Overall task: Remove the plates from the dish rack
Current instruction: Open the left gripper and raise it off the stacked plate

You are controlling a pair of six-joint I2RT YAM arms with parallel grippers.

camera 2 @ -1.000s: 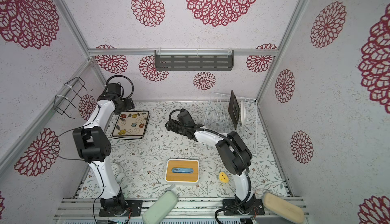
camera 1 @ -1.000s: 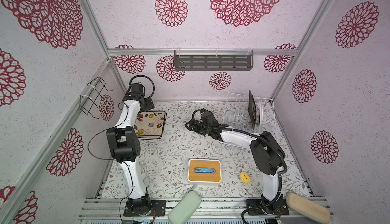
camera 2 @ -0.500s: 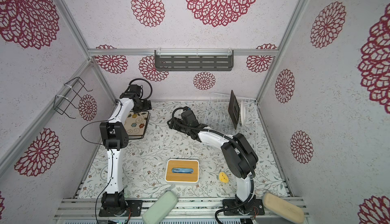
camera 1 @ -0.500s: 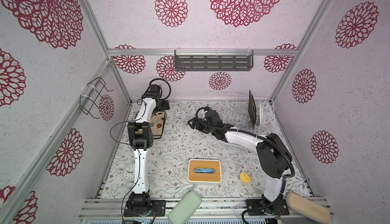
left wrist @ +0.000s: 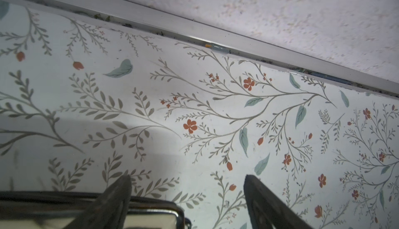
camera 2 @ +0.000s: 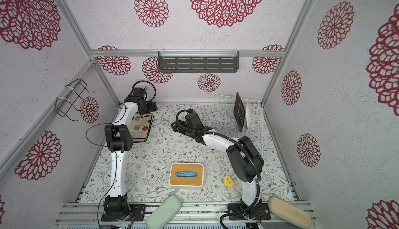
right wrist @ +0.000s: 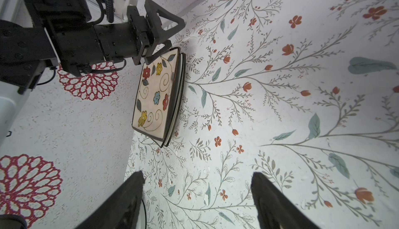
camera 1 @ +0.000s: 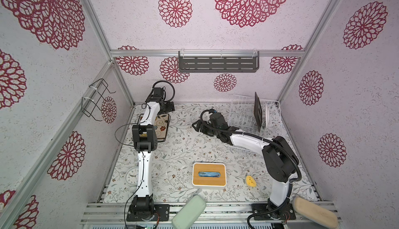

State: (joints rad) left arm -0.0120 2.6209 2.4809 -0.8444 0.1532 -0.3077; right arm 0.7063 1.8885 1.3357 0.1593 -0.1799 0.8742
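The left end effector point(left wrist: 187, 177) and right end effector point(right wrist: 197, 174) are both spread wide, holding nothing. The stacked plates point(right wrist: 154, 96) lie flat by the left one.

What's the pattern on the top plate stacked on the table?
Cream square plate: red, yellow, blue flowers, dark swirls; clearest in right wrist view.

Both top views look steeply down from high at the front, taking in the whole tabletop point(camera 1: 183, 143) from afar. The left wrist view sits close over the tabletop's back edge, past the left claw point(left wrist: 187, 177). The right wrist view looks past the right claw point(right wrist: 198, 174), low across the tabletop, at the stacked plates point(right wrist: 155, 96) that both top views share.
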